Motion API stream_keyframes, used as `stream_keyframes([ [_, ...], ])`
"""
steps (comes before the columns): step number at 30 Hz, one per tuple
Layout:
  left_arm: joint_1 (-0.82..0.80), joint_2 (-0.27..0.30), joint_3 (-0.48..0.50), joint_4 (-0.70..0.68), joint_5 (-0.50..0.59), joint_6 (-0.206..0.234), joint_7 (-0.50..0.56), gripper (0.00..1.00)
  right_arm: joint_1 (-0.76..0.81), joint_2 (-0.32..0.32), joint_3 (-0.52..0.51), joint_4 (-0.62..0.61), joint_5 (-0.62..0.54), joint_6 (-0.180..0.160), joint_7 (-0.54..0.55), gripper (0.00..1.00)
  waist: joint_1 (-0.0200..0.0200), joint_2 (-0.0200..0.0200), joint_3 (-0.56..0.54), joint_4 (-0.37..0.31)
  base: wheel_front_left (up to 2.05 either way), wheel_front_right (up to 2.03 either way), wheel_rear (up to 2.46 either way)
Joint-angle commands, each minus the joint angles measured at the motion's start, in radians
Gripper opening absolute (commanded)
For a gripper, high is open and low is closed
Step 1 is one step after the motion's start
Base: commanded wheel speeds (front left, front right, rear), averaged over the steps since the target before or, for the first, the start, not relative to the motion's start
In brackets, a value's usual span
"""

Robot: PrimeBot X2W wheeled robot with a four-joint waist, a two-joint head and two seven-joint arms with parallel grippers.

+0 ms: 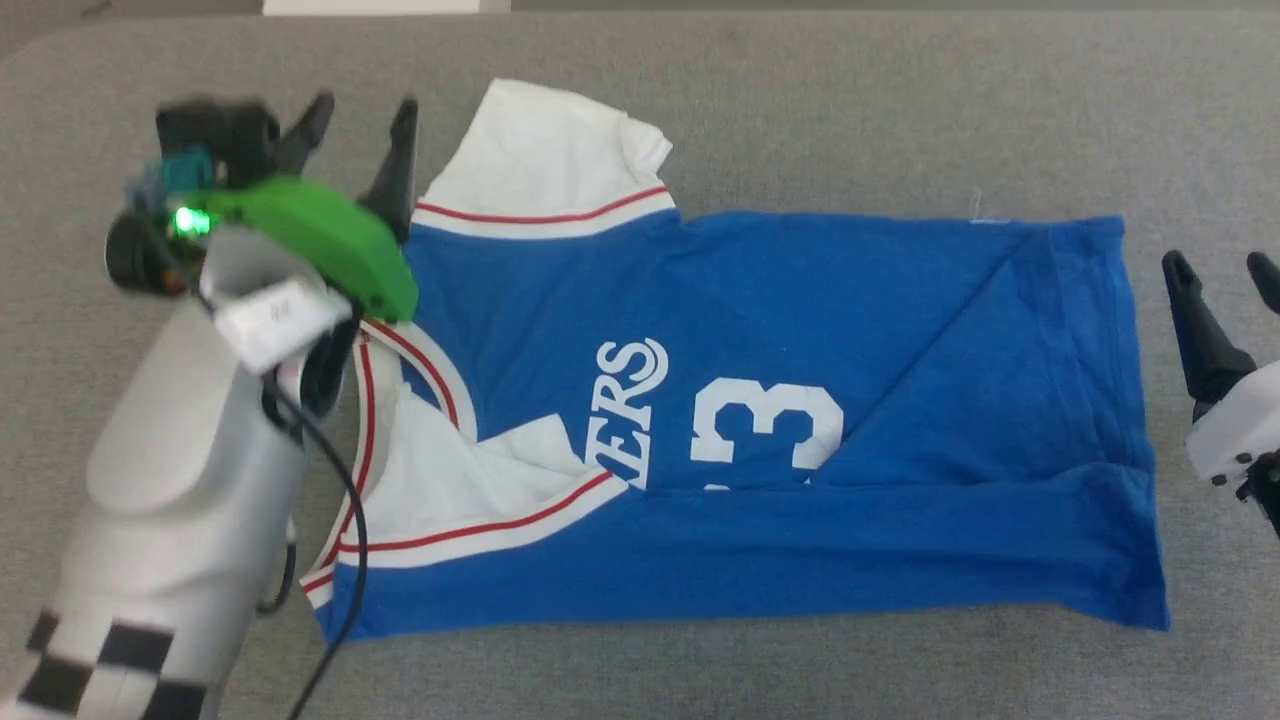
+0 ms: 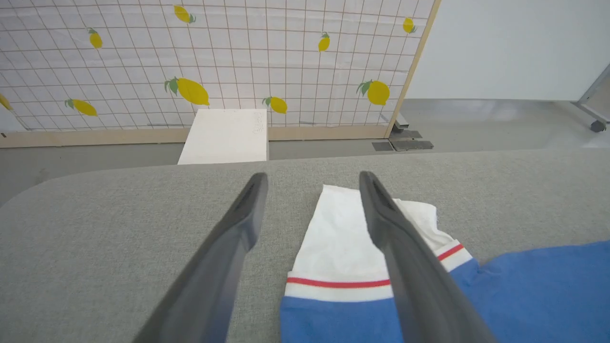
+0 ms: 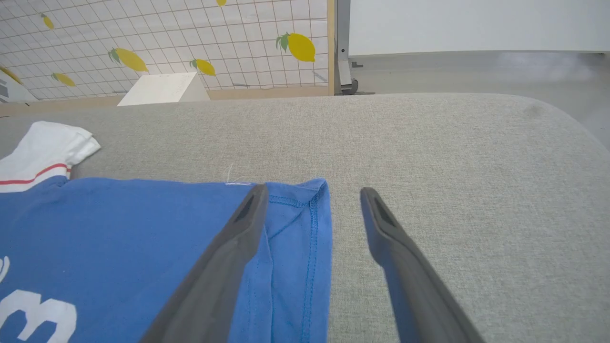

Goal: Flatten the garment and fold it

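Observation:
The garment [image 1: 760, 400], a royal-blue jersey with white sleeves and red-and-white trim, lies sideways on the grey table, collar to the left and hem to the right. Its near long edge is folded over the white lettering and number. My left gripper [image 1: 362, 118] hovers open beside the far white sleeve [image 2: 338, 238], holding nothing. My right gripper [image 1: 1222, 268] stands open just off the hem [image 3: 314, 247], near its far corner, with nothing between its fingers.
The grey padded table [image 1: 850, 110] stretches past the garment on every side. Beyond its far edge a white box [image 2: 224, 138] sits on the floor before a lemon-print panel [image 2: 200, 62].

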Motion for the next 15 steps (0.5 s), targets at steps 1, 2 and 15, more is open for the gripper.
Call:
stream_keyframes([
  [1, -0.056, -0.014, -0.003, 0.036, 0.004, -0.010, 0.015, 1.00, -0.021, -0.004, 0.003, -0.008, 0.009, -0.001, 0.001, 1.00, -0.0001, -0.0001, 0.056, -0.014, 0.00, 0.00, 0.00],
  [2, -0.099, -0.021, -0.009, 0.077, 0.001, -0.015, 0.044, 1.00, -0.026, -0.007, 0.005, -0.011, 0.009, -0.001, 0.002, 1.00, -0.0001, -0.0001, 0.068, -0.019, 0.00, 0.00, 0.00],
  [15, -0.456, -0.092, -0.062, 0.434, -0.034, 0.003, 0.447, 1.00, -0.031, -0.032, -0.009, -0.058, 0.006, -0.001, 0.020, 1.00, -0.0001, -0.0001, 0.154, -0.082, 0.00, 0.00, 0.00],
])
